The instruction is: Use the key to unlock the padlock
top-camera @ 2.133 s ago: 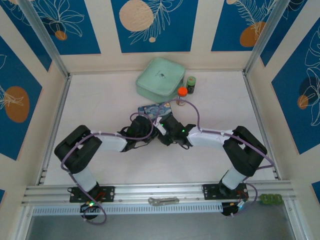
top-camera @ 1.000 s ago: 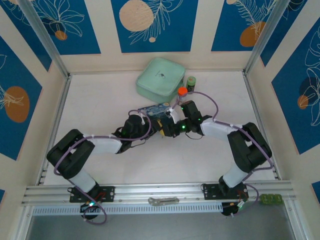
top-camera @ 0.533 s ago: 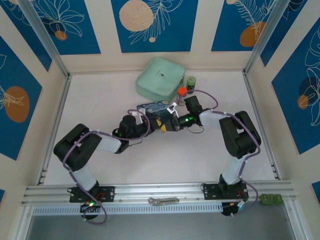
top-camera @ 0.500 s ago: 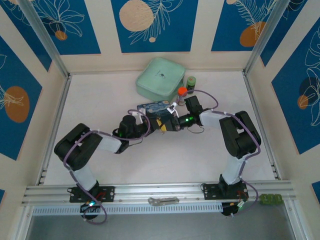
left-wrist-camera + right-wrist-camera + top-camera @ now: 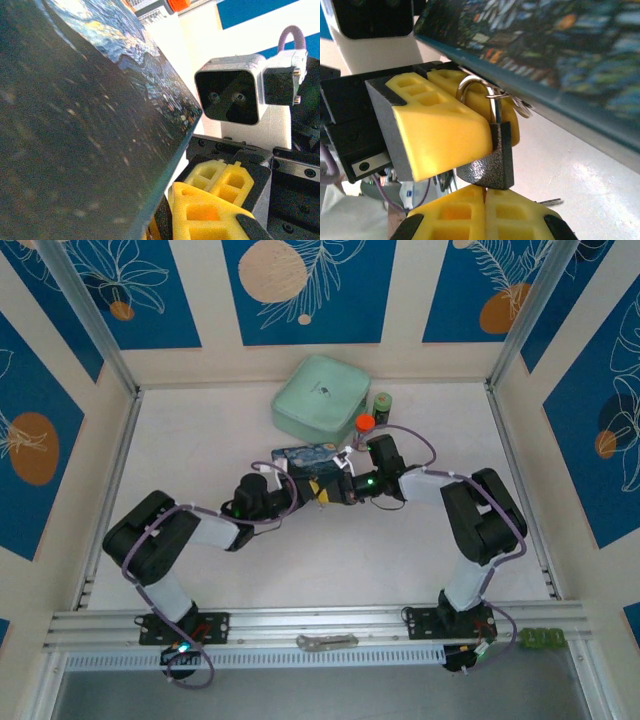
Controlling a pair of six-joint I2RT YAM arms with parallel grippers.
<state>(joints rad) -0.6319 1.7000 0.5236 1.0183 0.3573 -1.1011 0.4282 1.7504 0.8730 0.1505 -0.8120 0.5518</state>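
In the right wrist view the padlock [image 5: 492, 160], dark-bodied with a thin silvery shackle [image 5: 472, 90], hangs upright between the yellow fingers [image 5: 435, 130] of my left gripper [image 5: 316, 490], which is shut on it. My right gripper [image 5: 485, 212] sits directly under the padlock's base with its two fingers pressed together. The key is mostly hidden between them; a thin grey blade [image 5: 550, 202] pokes out to the right. In the top view both grippers meet just in front of the painted blue tin [image 5: 303, 454], my right gripper [image 5: 333, 487] coming from the right.
The blue tin [image 5: 560, 55] looms right above the padlock, and its dark side [image 5: 75, 125] crowds the left wrist camera. Behind stand a mint-green box [image 5: 320, 395], an orange-capped bottle [image 5: 365, 426] and a dark jar [image 5: 382, 406]. A flat silver piece [image 5: 327, 641] lies on the front rail.
Both grippers have moved together away from the arm bases to the blue tin's front edge. Over the last half second they only shifted slightly, still joined.
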